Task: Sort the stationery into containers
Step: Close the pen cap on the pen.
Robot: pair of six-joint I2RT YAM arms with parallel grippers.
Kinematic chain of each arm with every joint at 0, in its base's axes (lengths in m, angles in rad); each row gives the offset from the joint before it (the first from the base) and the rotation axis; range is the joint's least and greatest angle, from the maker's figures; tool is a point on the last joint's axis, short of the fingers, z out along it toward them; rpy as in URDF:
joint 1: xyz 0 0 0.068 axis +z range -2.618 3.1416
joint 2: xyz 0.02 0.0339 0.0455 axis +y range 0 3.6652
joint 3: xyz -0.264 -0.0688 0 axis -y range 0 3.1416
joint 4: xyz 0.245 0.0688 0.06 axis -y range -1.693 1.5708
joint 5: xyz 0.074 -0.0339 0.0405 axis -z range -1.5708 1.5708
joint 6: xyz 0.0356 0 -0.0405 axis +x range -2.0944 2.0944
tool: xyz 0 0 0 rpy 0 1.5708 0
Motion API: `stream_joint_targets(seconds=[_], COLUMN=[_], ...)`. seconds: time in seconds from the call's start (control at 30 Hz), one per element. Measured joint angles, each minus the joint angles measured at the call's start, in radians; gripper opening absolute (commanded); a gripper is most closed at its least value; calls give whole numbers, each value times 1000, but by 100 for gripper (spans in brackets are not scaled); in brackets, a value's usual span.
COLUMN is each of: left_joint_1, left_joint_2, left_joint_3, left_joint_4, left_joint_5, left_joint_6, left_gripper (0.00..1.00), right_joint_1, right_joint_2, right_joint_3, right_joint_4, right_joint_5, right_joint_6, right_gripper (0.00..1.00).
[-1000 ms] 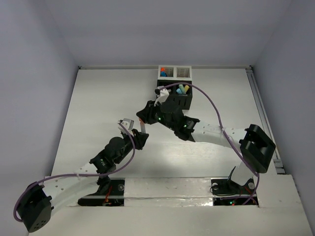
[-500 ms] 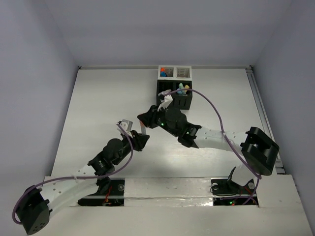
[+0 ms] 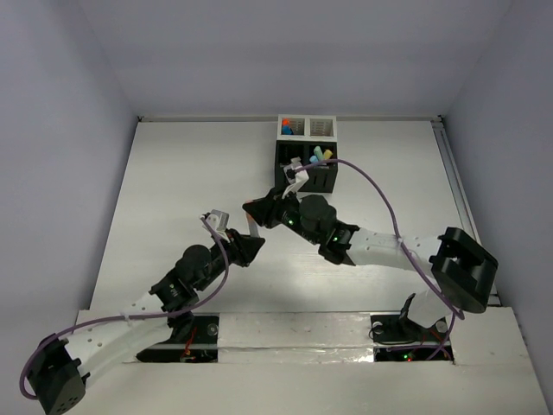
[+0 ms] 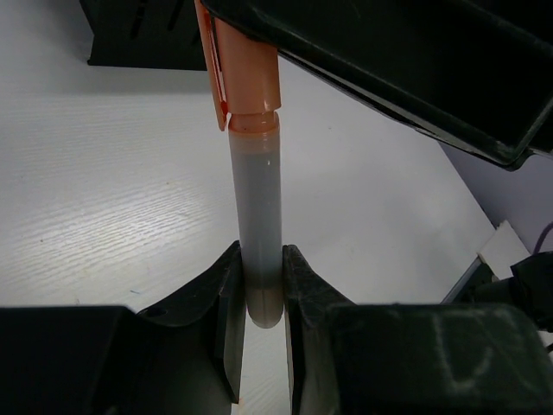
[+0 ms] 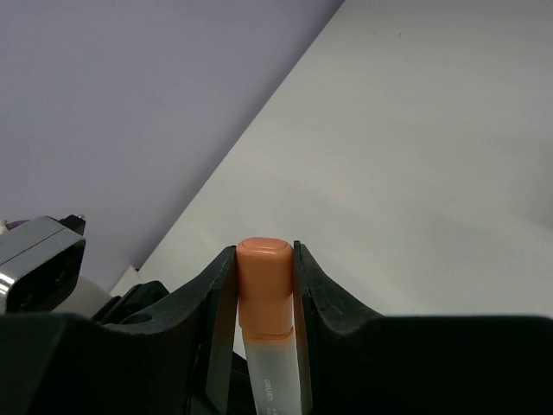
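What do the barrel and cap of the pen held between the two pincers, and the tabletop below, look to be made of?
The pen barrel looks like frosted grey plastic, semi-translucent with a soft sheen. The cap seems to be opaque orange plastic, smooth and matte, with a moulded clip along one side. The tabletop is probably white-painted or laminated board, as faint grain lines show.

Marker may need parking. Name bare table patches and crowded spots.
Free: table left of the organizer to the wall, and right of it to the side rail. Crowded: before the organizer, where left hand and right hand grip one marker.
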Motion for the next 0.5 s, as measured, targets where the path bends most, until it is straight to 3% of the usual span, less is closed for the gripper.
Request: stream_joint_targets(seconds=[0.5], left_joint_1=[0], left_joint_2=[-26], left_joint_3=[78], left_joint_4=[-80], left_joint_5=[47], left_joint_6=[-8], left_gripper=[0], right_joint_1=[0], right_joint_2=[-69], right_joint_3=[3], right_joint_4=[-21], right_joint_5=[-50], right_joint_6=[-45], right_gripper=[0])
